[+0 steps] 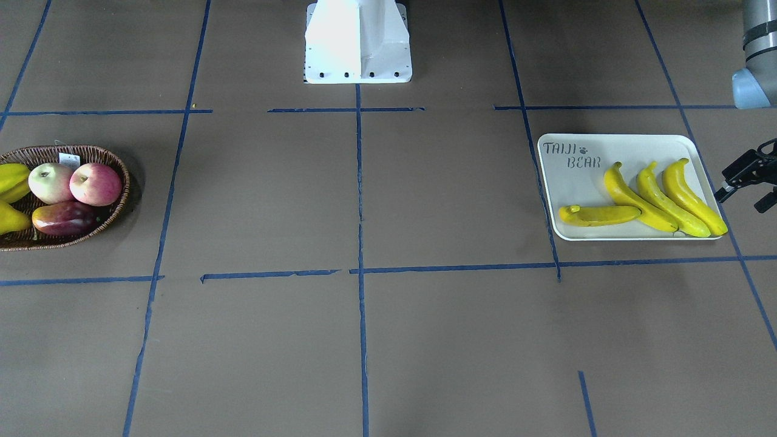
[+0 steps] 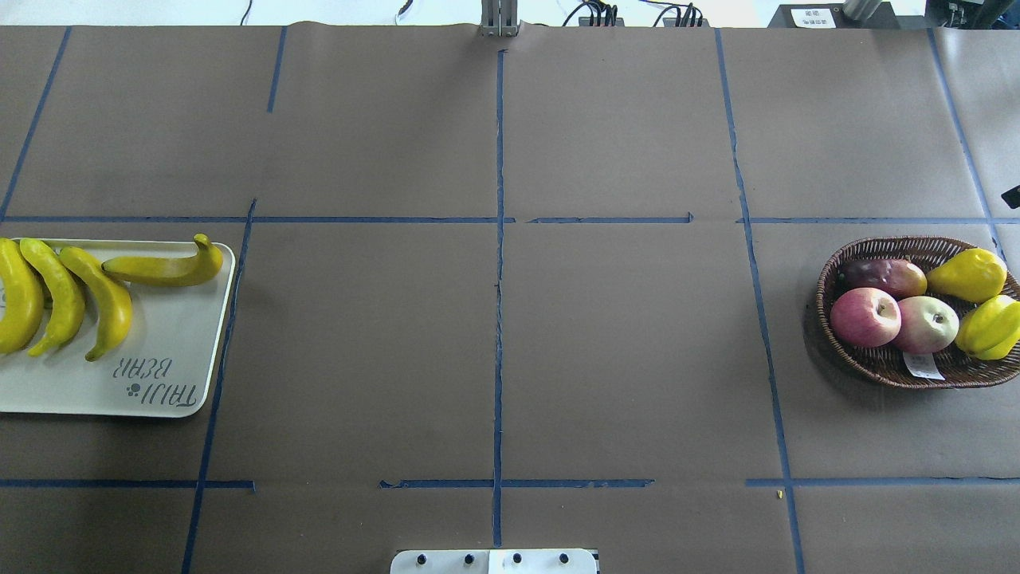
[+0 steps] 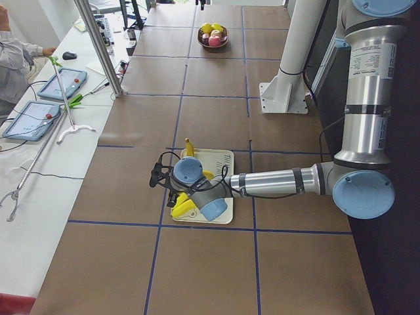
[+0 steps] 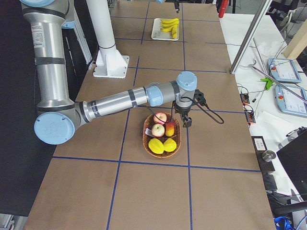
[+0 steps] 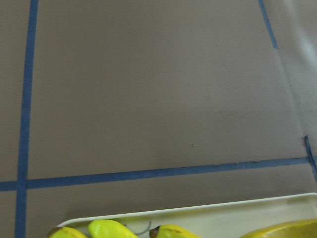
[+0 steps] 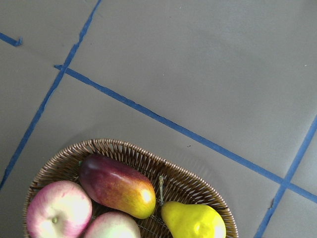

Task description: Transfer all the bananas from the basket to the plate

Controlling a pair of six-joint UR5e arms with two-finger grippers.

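Observation:
Several yellow bananas (image 1: 641, 200) lie side by side on the off-white plate (image 1: 583, 182), one of them crosswise (image 2: 163, 269) at its end. The wicker basket (image 2: 876, 249) holds two apples (image 2: 866, 316), a dark red fruit and yellow-green fruit; I see no banana in it. My left gripper (image 1: 743, 194) hovers just beyond the plate's outer side, open and empty. The left wrist view shows the plate rim (image 5: 198, 208) and banana tips (image 5: 106, 229). My right gripper (image 4: 187, 120) hangs beside the basket (image 4: 162, 143), open and empty.
The robot's white base (image 1: 358, 42) stands at the table's robot side. Brown paper with blue tape lines (image 2: 499, 239) covers the table between plate and basket. Beyond the far edge are tablets (image 3: 59, 82), cables and a seated person (image 3: 13, 59).

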